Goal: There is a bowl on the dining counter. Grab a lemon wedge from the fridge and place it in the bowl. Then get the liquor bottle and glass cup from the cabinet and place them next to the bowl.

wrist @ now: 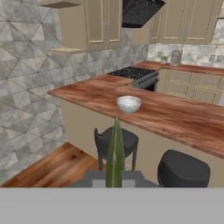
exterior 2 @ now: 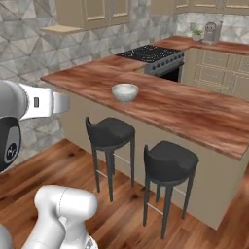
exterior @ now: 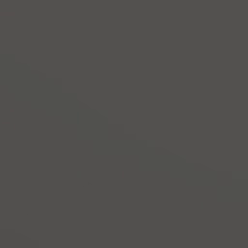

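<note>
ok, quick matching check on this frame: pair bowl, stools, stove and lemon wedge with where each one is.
Things:
1. bowl
2. stools
3. stove
4. lemon wedge

Places:
a. pinched between the jaws, sticking up in the hand view
b. on the wood floor, against the near side of the dining counter
c. on top of the dining counter, with nothing in it
d. beyond the dining counter, under the wall cabinets

Pairs: 1-c, 2-b, 3-d, 4-a
</note>
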Tool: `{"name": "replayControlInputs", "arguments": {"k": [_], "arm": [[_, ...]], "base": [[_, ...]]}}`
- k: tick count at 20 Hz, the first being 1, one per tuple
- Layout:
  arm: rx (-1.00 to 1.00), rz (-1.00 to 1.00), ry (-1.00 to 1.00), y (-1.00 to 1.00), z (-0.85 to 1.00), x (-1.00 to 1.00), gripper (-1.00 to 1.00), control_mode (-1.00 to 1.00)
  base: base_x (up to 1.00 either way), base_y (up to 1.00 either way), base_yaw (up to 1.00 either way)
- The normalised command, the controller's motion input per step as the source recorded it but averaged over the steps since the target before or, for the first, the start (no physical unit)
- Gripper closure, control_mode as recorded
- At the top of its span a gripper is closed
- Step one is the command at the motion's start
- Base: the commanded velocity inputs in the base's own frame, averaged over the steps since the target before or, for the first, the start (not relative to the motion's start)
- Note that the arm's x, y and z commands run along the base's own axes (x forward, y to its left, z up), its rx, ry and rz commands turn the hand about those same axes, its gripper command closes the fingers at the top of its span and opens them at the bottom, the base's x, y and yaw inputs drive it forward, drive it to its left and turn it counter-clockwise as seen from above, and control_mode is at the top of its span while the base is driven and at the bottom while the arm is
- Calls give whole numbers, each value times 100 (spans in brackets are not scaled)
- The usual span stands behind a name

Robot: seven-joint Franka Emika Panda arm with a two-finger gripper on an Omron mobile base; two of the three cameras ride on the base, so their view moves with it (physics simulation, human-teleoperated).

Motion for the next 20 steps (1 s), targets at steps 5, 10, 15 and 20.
{"name": "replayControlInputs", "arguments": {"k": [5, 10, 15, 20], "arm": [[0, 0, 0, 0, 0, 0, 100, 100], [0, 0, 0, 0, 0, 0, 100, 100], [0, 0, 0, 0, 0, 0, 100, 100], [0, 0, 0, 0, 0, 0, 100, 100]], "base": [[25, 92, -28], [42, 87, -31], [45, 67, -35], [46, 39, -38]]}}
